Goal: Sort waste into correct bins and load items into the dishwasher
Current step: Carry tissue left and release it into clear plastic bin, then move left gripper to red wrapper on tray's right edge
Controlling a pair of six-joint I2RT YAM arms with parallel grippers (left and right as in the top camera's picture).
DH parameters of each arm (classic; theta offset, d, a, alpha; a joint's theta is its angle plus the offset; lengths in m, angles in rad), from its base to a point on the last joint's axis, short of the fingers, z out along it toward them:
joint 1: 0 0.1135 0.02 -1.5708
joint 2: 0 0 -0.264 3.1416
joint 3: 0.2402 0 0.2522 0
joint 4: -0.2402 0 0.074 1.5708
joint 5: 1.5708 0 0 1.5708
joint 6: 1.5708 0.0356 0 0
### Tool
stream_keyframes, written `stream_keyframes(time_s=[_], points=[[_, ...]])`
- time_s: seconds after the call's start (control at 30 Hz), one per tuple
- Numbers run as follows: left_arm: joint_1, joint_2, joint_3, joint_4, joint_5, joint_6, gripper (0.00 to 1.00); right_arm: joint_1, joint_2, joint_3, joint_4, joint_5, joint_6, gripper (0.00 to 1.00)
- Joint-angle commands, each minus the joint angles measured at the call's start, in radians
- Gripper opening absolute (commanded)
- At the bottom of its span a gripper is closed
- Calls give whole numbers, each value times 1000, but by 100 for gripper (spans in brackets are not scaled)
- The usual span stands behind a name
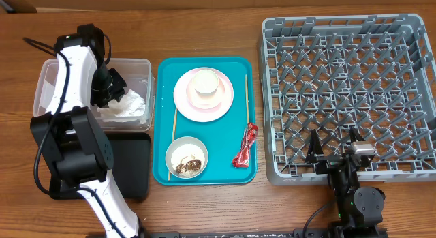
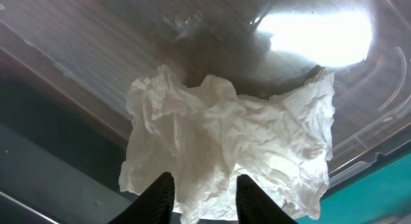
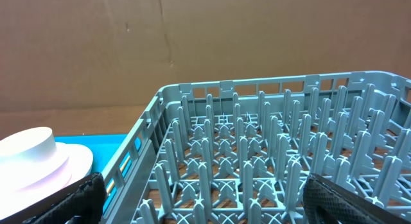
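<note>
Though barely under way, looks to have one piece of waste sorted: crumpled white napkin point(image 1: 126, 105) lying in the clear tub point(image 1: 48, 78), directly under the left gripper point(image 1: 112, 84); from the left wrist view, fingers parted with a gap between them and not pinching the paper, so reads as released; right gripper point(image 1: 334, 151) spread wide and holding nothing, parked raised at the near edge of the grey dish rack point(image 1: 269, 95); no dish in that rack yet. Left to do, by the look of it: red wrapper point(image 1: 245, 146) on the teal tray point(image 1: 162, 129) to a bin; rice and brown scraps in the grey-green bowl point(image 1: 187, 158) to be tipped out; nothing visible in the black tray point(image 1: 133, 163); then pink plate point(image 1: 184, 101), white cup point(image 1: 206, 84) stacked on it, the bowl, and both chopsticks point(image 1: 246, 98), one along each side of the teal tray, into the rack.
</note>
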Motion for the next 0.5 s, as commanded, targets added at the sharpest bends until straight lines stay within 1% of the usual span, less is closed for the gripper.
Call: stream_keyframes(time_s=[0.0,0.07,0.23,0.3,0.47], points=[[-8,8,-3,-5,20,43,38,-2,-11,-11,3,-1,-2,100],[-8,8,1,-12,32,57,37,-2,-11,-11,4,-1,-2,100],[-8,5,71,-70,61,61,25,-2,-11,-11,4,-1,-2,100],[-10,2,127,-108,82,61,23,-2,-11,-11,3,-1,-2,100],[-29,-13,279,-220,103,61,22,-2,-11,-11,4,-1,-2,100]])
